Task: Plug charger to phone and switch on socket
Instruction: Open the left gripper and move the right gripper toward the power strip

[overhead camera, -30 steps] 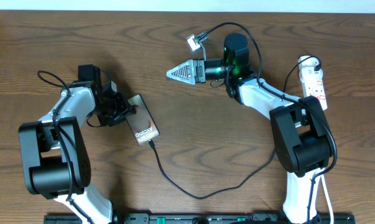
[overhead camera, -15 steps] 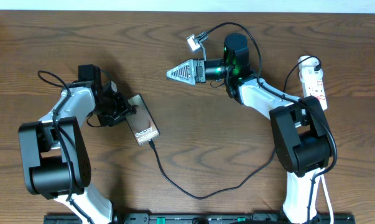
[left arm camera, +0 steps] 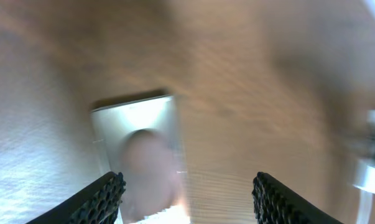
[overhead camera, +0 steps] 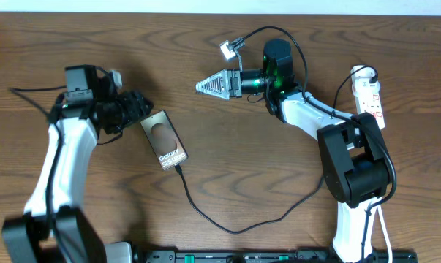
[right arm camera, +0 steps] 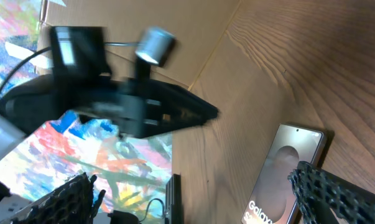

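The phone (overhead camera: 165, 142) lies flat on the wooden table (overhead camera: 242, 168), face up, with its white lettering and its brownish round patch showing. It is turned at a slant, its lower short edge pointing toward the near edge of the table. The charger (overhead camera: 227, 228) meets that lower edge with its plug tip, and its black cable loops away to the phone's right; whether the tip is fully seated cannot be told. The left gripper (overhead camera: 142, 112) is rising well above the table near the phone's upper left corner, its jaws spread apart and holding nothing. In the blurred left wrist view the phone (left arm camera: 140, 143) shows in the gap between the fingers (left arm camera: 103, 198). The right gripper (overhead camera: 202, 85) hangs up and to the right of the phone, well apart from it, its jaws spread wide and empty. The right wrist view shows the phone (right arm camera: 287, 168) off beyond the fingers (right arm camera: 336, 193). The socket (overhead camera: 369, 98) lies far to the phone's right, past the right arm; its switch position is too small to tell.
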